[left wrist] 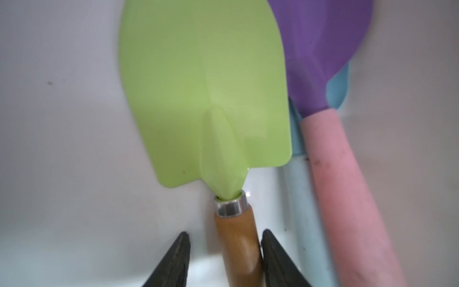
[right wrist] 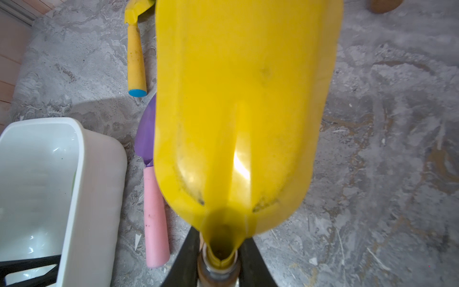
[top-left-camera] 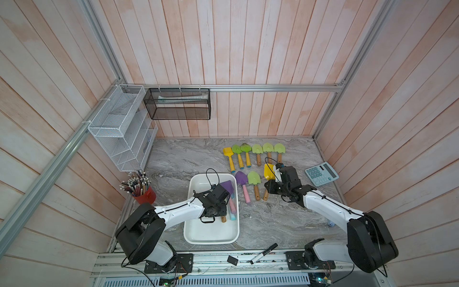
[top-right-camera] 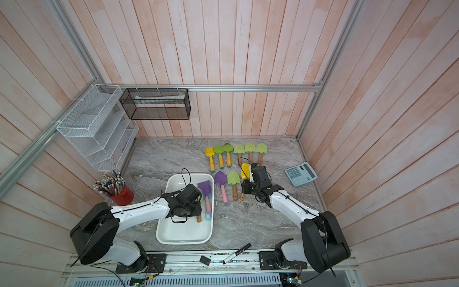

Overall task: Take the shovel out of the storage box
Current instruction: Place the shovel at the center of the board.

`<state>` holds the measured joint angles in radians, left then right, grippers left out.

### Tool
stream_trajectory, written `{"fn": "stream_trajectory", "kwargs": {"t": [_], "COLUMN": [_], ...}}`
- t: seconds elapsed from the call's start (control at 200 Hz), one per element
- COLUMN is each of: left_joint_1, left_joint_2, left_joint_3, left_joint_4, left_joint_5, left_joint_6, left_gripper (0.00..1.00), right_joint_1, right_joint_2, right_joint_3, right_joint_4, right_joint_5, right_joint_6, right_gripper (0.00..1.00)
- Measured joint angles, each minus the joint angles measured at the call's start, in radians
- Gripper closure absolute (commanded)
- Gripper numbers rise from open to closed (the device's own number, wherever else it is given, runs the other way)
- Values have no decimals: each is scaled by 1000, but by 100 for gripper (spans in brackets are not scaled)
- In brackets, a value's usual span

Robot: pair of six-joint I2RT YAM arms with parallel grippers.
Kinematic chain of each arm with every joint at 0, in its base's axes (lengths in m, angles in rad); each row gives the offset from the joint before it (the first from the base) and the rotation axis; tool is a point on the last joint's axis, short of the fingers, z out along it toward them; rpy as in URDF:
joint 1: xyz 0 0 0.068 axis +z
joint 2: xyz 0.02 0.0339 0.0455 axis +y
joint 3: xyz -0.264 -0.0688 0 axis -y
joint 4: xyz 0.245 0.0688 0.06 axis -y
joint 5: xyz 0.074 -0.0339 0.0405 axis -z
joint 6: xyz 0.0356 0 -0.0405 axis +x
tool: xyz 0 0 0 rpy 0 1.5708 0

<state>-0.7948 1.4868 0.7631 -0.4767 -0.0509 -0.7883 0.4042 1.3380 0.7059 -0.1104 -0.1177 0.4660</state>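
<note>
Found the green shovel (left wrist: 203, 99) lying inside the storage box (top-left-camera: 211, 232), just beside a purple shovel (left wrist: 320, 49). Saw the left gripper (left wrist: 224, 233) spread around its wooden handle, touching on one side only. Outside the box, off its right side, saw the right gripper (right wrist: 221, 238) pinching the yellow shovel (right wrist: 243, 99) at the neck.

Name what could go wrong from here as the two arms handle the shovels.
1. The left hand straddles the green shovel's wooden handle unevenly, with a gap on one side; closing could nudge it or grip poorly.
2. Its blade lies against the purple shovel in the storage box; lifting may drag that one along.
3. The right hand holds the yellow shovel close to the row of shovels; it might knock one.
</note>
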Motion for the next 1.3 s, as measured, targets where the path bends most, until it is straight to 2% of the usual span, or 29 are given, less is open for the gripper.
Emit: {"fn": "stream_trajectory", "kwargs": {"t": [0.335,0.71,1.005,1.3], "left_joint_1": [-7,-20,-20,-23], "left_joint_2": [-61,-176,-188,-188], "left_joint_3": [-33,-80,-102,-110], "left_joint_4": [-103,-114,-111,-109], "left_joint_5": [-39,-35,-35,-32], "left_joint_6": [2,-10,-9,-9], "left_gripper": [51,51,51,50], "right_joint_1": [-24,-27,-27,-27], "right_joint_2": [113,230,282,284], "right_joint_3": [31,72,92,95], "right_joint_4": [-22,-16,-2,-2], "right_joint_5": [72,92,95,95], "right_joint_6": [-39,-48,-48,-49], "right_gripper": [83,82,80,66]}}
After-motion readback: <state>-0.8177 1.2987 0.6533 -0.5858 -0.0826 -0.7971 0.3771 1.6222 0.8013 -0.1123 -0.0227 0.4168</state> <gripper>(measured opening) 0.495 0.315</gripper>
